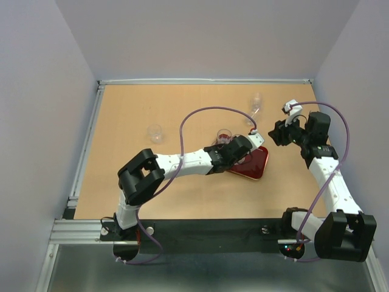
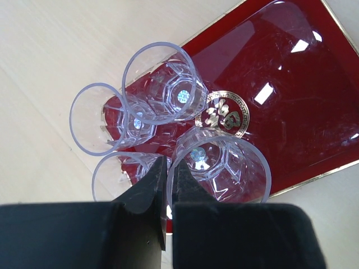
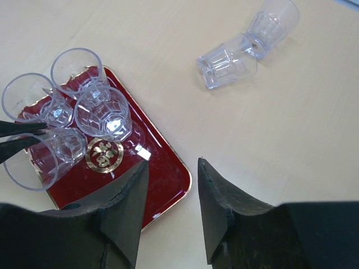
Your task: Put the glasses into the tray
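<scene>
The left hand [image 2: 167,178] is clamped together on the thin wall of a fourth glass [image 2: 224,168], one finger inside the rim and one outside, so that the cup is kept upright over one end of the tray [image 2: 291,112]. It is held close beside three glasses [image 2: 162,84] already standing in a tight cluster at that end, which leaves the other half of the tray bare for more. Whether its base already rests on the tray cannot be told for certain from the wrist view. The right hand [image 3: 173,185] is held with its fingers apart and nothing between them, above the table [image 3: 291,140] just beside the tray, probably to stay clear of the left arm. Two glasses [image 3: 227,61] lie tipped on the table beyond it, and a lone glass [image 1: 155,132] stands well apart to the left.
</scene>
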Robot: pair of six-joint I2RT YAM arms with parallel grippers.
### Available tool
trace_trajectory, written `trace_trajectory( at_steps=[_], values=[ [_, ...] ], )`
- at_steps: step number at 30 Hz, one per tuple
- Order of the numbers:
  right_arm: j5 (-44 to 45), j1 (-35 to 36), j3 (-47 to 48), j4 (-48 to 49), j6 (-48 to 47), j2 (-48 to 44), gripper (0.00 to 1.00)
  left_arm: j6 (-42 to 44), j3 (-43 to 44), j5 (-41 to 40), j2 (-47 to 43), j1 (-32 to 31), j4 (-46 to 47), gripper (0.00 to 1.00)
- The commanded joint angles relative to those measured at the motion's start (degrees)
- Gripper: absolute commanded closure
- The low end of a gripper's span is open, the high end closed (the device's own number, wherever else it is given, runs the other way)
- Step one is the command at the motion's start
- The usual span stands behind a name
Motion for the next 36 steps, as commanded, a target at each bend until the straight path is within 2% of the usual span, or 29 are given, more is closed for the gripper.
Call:
trace_trajectory(
  at_steps=[1, 19, 29, 36],
  values=[
    [-0.87, -0.53, -1.0, 2.32, -0.53, -1.07, 0.54, 0.9, 3.26, -1.8, -0.18, -0.44, 1.78, 1.0],
    [-1.4, -0.7, -1.08, 2.32, -0.45, -0.98, 0.54, 1.78, 2.47, -3.55, 2.11, -0.44, 4.42, 0.96],
    [-1.57, -0.88, -1.09, 2.4, -0.45, -0.98, 0.54, 1.95, 2.12, -5.05, 1.84, -0.44, 4.95, 0.81],
    [-1.57, -1.06, -1.09, 2.4, -0.36, -1.07, 0.54, 1.69, 2.12, -4.96, 1.4, -0.53, 4.95, 0.78]
  ],
)
